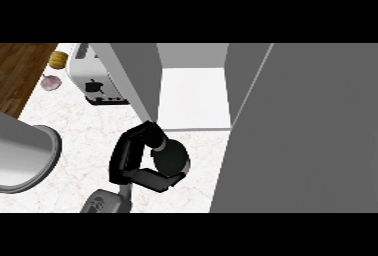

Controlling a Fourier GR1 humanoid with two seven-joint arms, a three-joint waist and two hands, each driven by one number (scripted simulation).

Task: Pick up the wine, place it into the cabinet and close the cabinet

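Grasping the wine (174, 159), the left hand (127, 156) curls round its left side.

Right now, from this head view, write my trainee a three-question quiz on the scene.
1. True or false: the cabinet has its doors shut.
2. The left hand has its fingers curled round: A) a cup, B) the wine bottle, C) a plate.
3. Fill in: in this view the white toaster stands to the ____ of the cabinet.

Key: 1 false, both doors stand open; 2 B; 3 left.
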